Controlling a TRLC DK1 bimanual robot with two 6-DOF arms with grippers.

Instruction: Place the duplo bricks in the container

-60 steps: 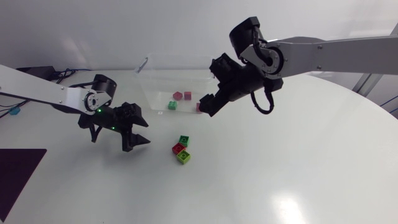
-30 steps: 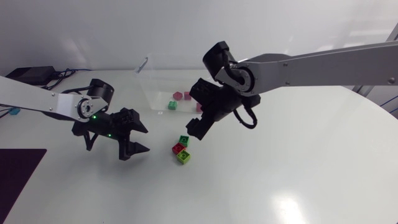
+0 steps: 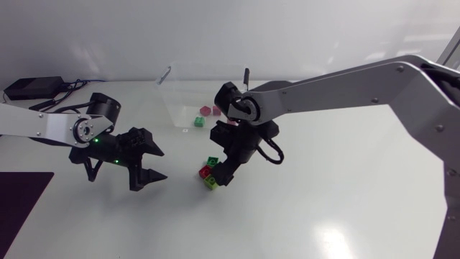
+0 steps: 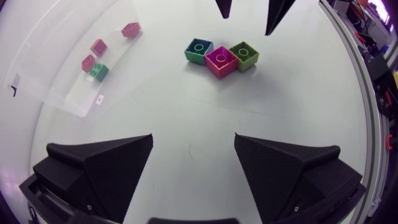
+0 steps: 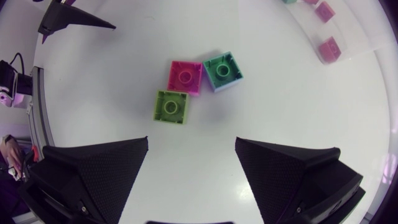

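Note:
Three duplo bricks lie touching on the table: green (image 3: 212, 161), red-pink (image 3: 206, 171) and lime (image 3: 210, 181). My right gripper (image 3: 220, 164) hangs open right over them; in its wrist view the pink (image 5: 185, 77), green (image 5: 223, 70) and lime (image 5: 171, 106) bricks lie just ahead of its open fingers (image 5: 191, 152). My left gripper (image 3: 159, 165) stands open a short way to the left of the bricks, pointing at them, with nothing between its fingers (image 4: 193, 149). The clear container (image 3: 188, 90) behind holds several bricks, red (image 3: 205, 111) and green (image 3: 199, 121) among them.
The container's near wall (image 4: 68, 102) stands beside the left gripper's path to the bricks. My right gripper's fingertips (image 4: 277, 12) show just past the brick cluster (image 4: 221, 61). A dark mat (image 3: 18, 198) lies at the table's left front edge.
My right arm has swung from the container down and left to hang over the three bricks. My left gripper has opened wider and drifted slightly left and toward the front.

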